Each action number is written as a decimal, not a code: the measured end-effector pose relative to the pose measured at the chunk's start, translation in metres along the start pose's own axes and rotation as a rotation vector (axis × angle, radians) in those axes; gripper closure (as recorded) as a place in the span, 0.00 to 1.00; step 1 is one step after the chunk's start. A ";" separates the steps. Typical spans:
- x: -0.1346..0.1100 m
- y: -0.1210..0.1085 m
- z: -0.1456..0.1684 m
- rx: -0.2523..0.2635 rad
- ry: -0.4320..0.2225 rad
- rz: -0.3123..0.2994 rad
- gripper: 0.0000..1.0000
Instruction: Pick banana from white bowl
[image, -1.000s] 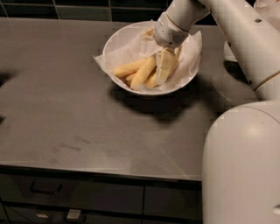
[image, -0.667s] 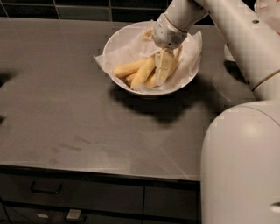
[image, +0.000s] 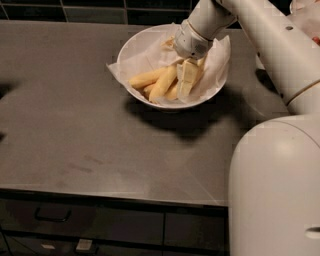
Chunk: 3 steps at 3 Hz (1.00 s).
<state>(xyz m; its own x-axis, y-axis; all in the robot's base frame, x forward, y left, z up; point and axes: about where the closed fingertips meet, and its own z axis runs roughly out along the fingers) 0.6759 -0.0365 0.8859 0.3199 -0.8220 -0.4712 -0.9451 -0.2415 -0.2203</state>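
Observation:
The white bowl (image: 131, 48) stands at the back middle of the grey counter, with a crinkled white paper liner (image: 220, 56) sticking past its rim. Several yellow bananas (image: 150, 78) lie inside it, pointing left. My gripper (image: 187, 79) reaches down from the upper right into the right half of the bowl and sits among the bananas, touching them. The wrist (image: 192, 39) hides part of the bowl's back rim, right of the middle.
The grey counter (image: 75, 135) spreads left and in front of the bowl. My white arm and body (image: 275, 190) fill the right side. Something white with a bit of red (image: 306, 11) shows at the top right corner. Dark drawers (image: 50, 217) run below the counter edge.
Almost nothing has changed. The gripper stays in the bowl among the bananas, and the bowl has not moved.

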 end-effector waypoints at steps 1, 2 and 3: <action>0.006 0.004 0.009 -0.035 -0.021 0.007 0.00; 0.006 0.004 0.010 -0.036 -0.021 0.007 0.19; 0.006 0.004 0.010 -0.036 -0.021 0.007 0.42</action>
<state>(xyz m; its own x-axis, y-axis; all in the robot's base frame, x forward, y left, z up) 0.6742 -0.0371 0.8741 0.3142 -0.8127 -0.4906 -0.9490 -0.2545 -0.1862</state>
